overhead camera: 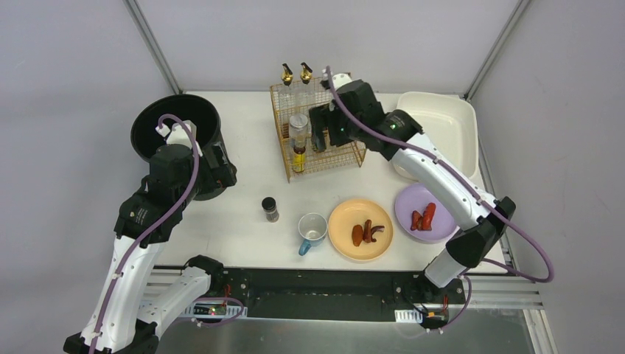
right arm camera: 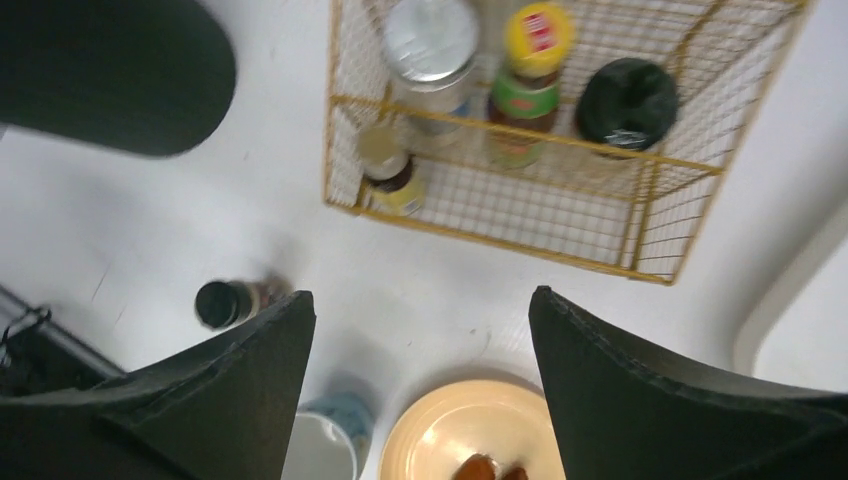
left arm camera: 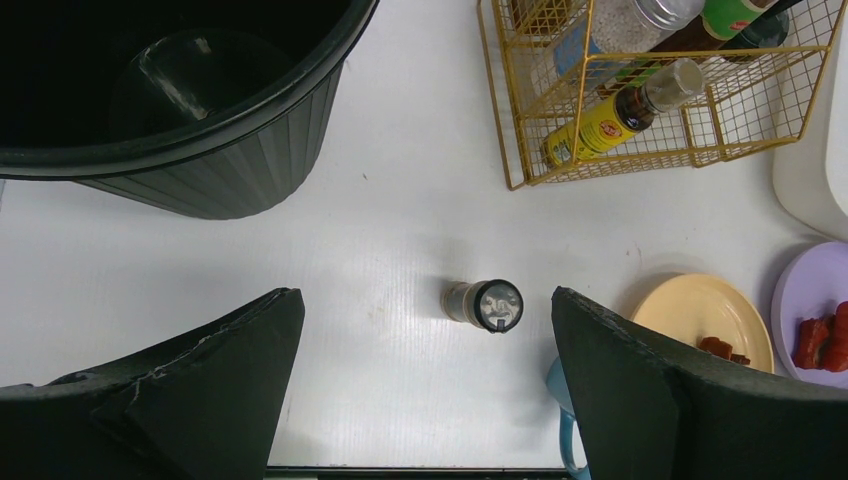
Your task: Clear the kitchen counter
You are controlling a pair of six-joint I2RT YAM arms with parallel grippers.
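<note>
The white kitchen counter carries a small dark-capped spice shaker, a blue mug, an orange plate with brown food pieces, and a purple plate with red sausages. My left gripper hovers beside the black bin. In its wrist view, this left gripper is open and empty, with the shaker standing below between its fingers. My right gripper hangs over the gold wire rack. Seen from the right wrist, that gripper is open and holds nothing.
The rack holds several bottles and jars. A cream tub sits at the back right, next to the purple plate. The mug and orange plate lie in front of the rack. A black rail runs along the counter's front edge.
</note>
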